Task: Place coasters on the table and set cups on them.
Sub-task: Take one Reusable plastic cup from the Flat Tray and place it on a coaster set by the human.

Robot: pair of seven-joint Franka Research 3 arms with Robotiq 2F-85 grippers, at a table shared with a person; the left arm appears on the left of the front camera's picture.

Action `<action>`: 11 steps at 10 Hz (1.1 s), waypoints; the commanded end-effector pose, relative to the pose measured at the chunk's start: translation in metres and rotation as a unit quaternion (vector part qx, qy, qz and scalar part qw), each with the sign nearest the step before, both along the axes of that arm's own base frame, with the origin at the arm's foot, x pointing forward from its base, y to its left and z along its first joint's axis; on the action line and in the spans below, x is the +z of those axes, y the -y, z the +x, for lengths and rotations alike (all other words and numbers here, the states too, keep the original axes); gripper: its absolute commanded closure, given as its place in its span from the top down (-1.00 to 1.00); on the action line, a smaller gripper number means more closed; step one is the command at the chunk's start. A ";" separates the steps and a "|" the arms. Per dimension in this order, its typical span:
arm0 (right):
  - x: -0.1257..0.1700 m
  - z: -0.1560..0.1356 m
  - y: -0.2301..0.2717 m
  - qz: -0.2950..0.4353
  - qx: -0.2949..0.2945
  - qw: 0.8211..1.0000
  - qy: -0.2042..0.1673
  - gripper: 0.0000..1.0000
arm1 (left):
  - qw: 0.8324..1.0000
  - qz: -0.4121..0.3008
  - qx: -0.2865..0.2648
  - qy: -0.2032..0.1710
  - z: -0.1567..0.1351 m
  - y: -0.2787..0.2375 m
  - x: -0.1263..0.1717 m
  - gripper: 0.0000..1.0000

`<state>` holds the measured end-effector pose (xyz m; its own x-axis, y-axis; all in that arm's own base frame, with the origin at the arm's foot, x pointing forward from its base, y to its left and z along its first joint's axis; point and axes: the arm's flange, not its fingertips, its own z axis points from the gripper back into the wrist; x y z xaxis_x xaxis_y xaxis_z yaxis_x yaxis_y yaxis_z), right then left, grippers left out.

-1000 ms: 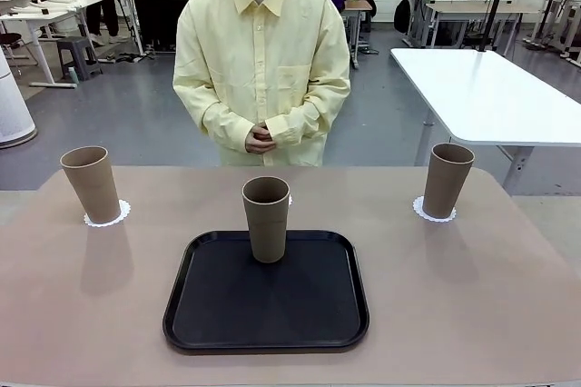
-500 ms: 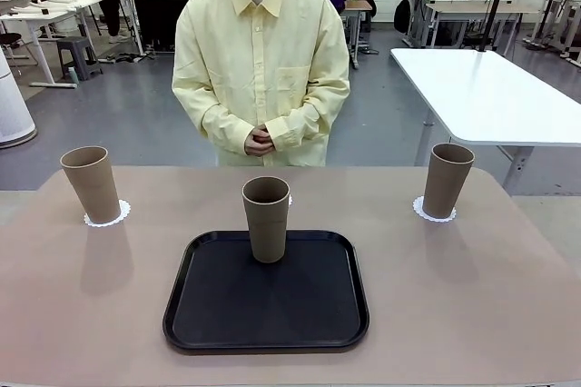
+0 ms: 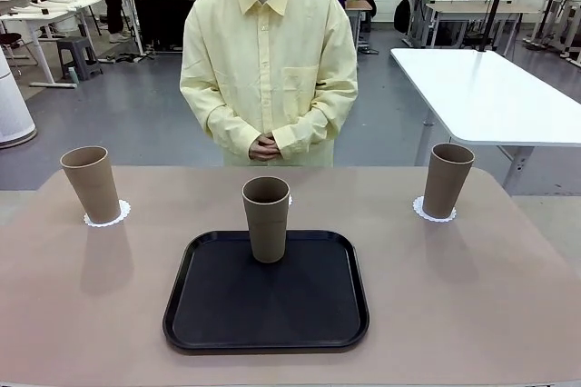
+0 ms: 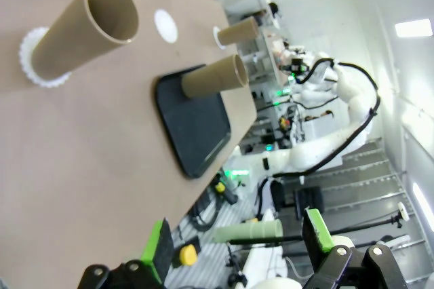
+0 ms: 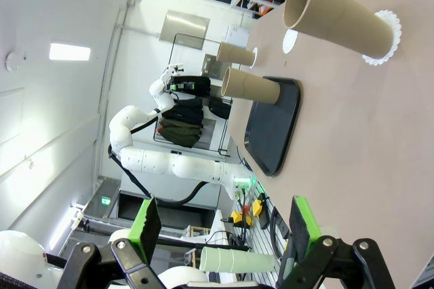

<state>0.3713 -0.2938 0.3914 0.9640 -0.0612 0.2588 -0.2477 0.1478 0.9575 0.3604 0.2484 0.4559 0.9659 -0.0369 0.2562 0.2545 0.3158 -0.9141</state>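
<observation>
Looking along your left gripper [image 4: 237, 240], spread wide and holding nothing, you have the left cup [image 4: 74, 31] upright on the left coaster [image 4: 47, 80] just ahead, with bare table [image 4: 81, 167] between it and the black tray [image 4: 196, 126]. Your right gripper [image 5: 222, 226], equally spread and empty, faces the right cup [image 5: 339, 14] on the right coaster [image 5: 378, 58] the same way. Farther ahead of both grippers, the middle cup [image 3: 266, 219] stands in the tray's far half, almost wholly hiding the third coaster [image 3: 289, 199] just beyond it in the front view.
</observation>
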 end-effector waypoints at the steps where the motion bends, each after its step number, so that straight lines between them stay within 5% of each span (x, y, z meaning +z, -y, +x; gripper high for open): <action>1: 0.036 -0.004 -0.021 -0.039 0.039 0.998 0.025 1.00 | 1.000 -0.002 0.002 -0.004 0.000 -0.001 0.001 1.00; 4: 0.108 0.004 -0.085 -0.131 0.054 0.990 0.017 1.00 | 1.000 -0.002 0.002 -0.004 0.000 -0.001 0.001 1.00; 7: 0.130 0.032 -0.172 -0.244 0.028 0.969 0.001 1.00 | 1.000 -0.002 0.002 -0.004 0.000 -0.001 0.001 1.00; 11: 0.139 0.028 -0.303 -0.368 0.068 0.922 0.104 1.00 | 1.000 -0.002 0.002 -0.004 0.000 -0.001 0.001 1.00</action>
